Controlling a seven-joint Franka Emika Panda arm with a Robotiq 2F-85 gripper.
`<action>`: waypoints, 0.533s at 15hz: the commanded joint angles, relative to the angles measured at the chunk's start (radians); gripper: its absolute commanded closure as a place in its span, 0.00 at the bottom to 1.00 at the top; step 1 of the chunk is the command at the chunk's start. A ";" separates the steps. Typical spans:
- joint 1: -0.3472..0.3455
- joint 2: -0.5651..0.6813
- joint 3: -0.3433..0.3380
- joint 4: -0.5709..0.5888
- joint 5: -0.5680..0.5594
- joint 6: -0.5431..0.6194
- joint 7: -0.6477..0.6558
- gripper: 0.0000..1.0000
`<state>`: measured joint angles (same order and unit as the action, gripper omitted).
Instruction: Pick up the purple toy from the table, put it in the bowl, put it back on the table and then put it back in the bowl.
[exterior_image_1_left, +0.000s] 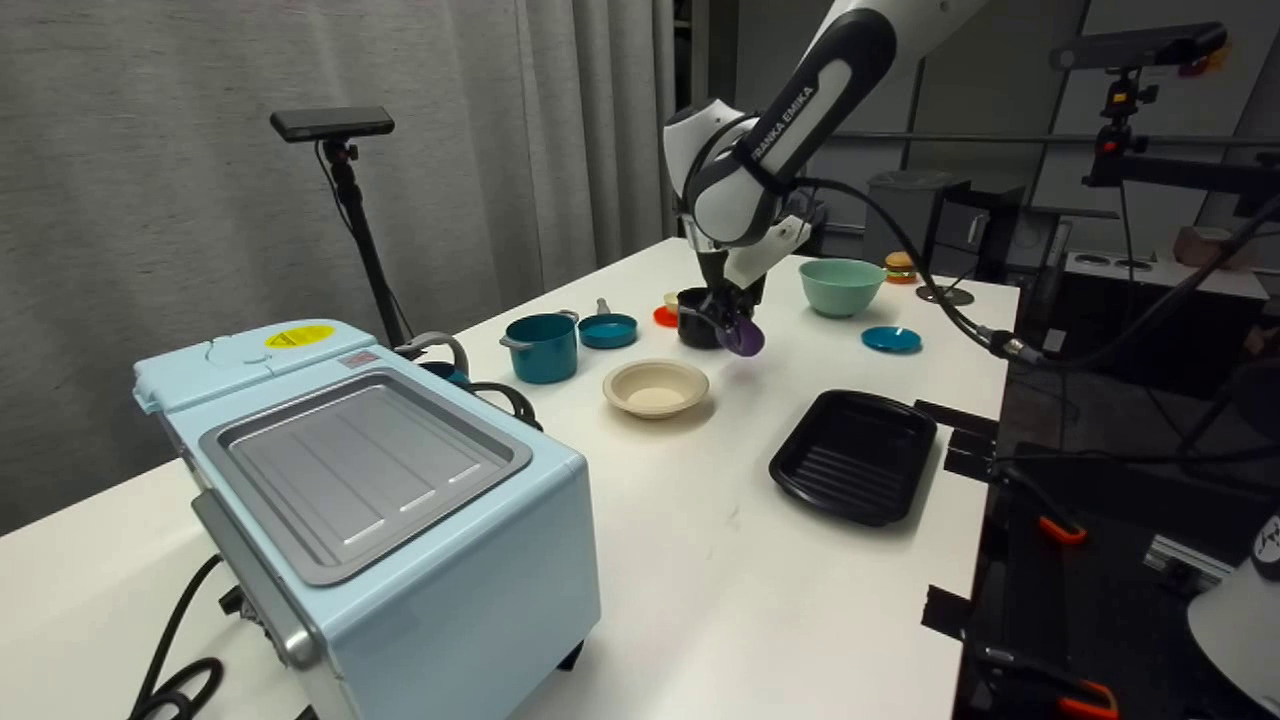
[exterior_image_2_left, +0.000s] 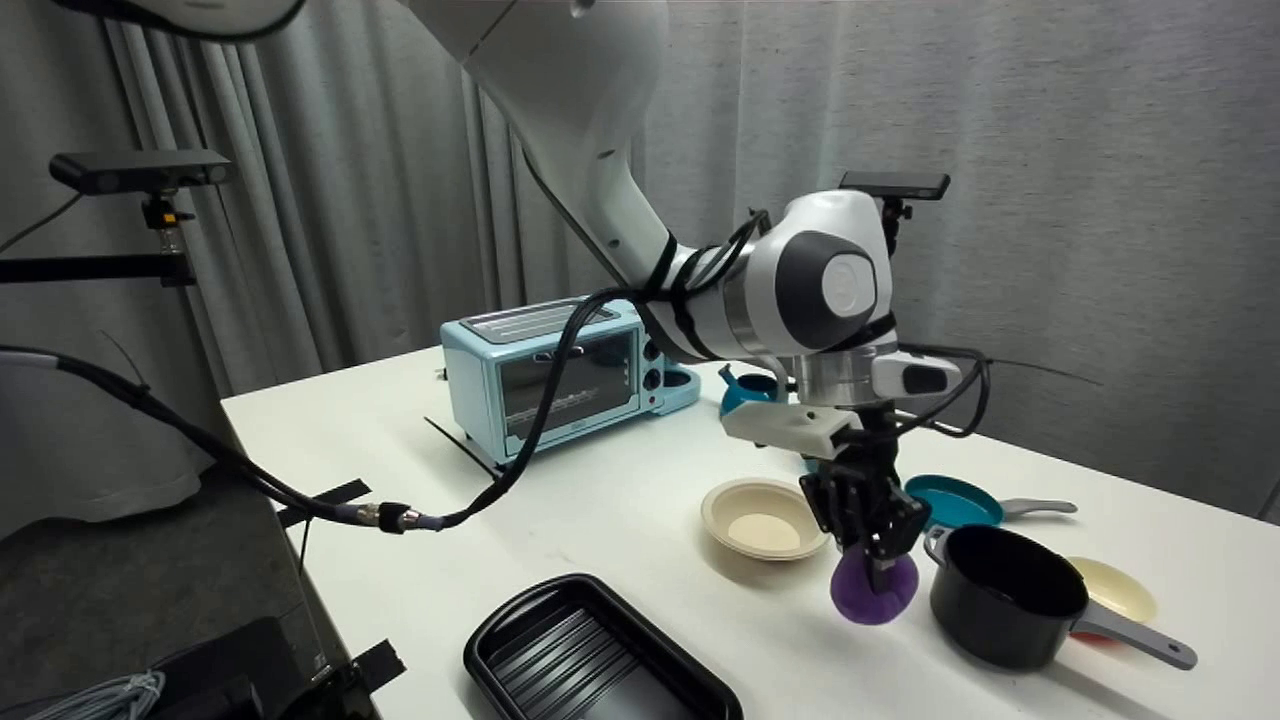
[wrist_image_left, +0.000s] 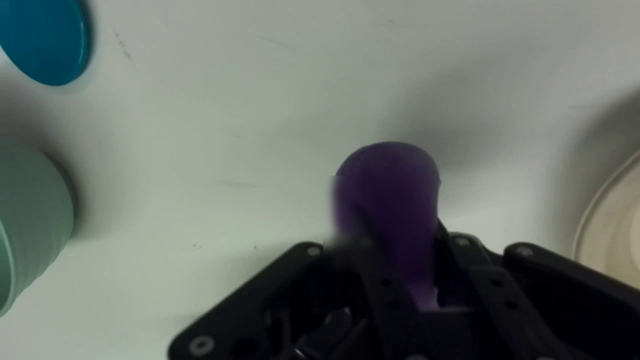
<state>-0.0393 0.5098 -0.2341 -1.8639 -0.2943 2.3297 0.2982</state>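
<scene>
The purple toy (exterior_image_1_left: 744, 338) is between the fingers of my gripper (exterior_image_1_left: 733, 316), held a little above the white table (exterior_image_1_left: 690, 540). In an exterior view the toy (exterior_image_2_left: 862, 594) hangs below the gripper (exterior_image_2_left: 880, 562), beside the cream bowl (exterior_image_2_left: 765, 532). The wrist view shows the toy (wrist_image_left: 387, 185) between the two dark fingers (wrist_image_left: 400, 245); its lower part is dark and blurred. The shallow cream bowl (exterior_image_1_left: 655, 398) stands upright on the table and looks empty. Its edge also shows at the right of the wrist view (wrist_image_left: 612, 225).
A black pot (exterior_image_2_left: 1005, 600) stands close to the gripper. A black ribbed tray (exterior_image_1_left: 858, 455), a teal bowl (exterior_image_1_left: 842, 287), a small teal disc (exterior_image_1_left: 891, 340), a teal pot (exterior_image_1_left: 542, 348), a teal pan (exterior_image_1_left: 607, 331) and a blue toaster oven (exterior_image_1_left: 400, 500) are also on the table.
</scene>
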 joint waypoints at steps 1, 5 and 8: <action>0.010 -0.128 0.032 -0.051 0.021 0.020 -0.021 0.95; 0.008 -0.213 0.095 -0.041 0.067 0.045 -0.064 0.94; 0.015 -0.227 0.140 -0.033 0.109 0.077 -0.079 0.94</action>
<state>-0.0281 0.3161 -0.1254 -1.8688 -0.2353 2.3579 0.2622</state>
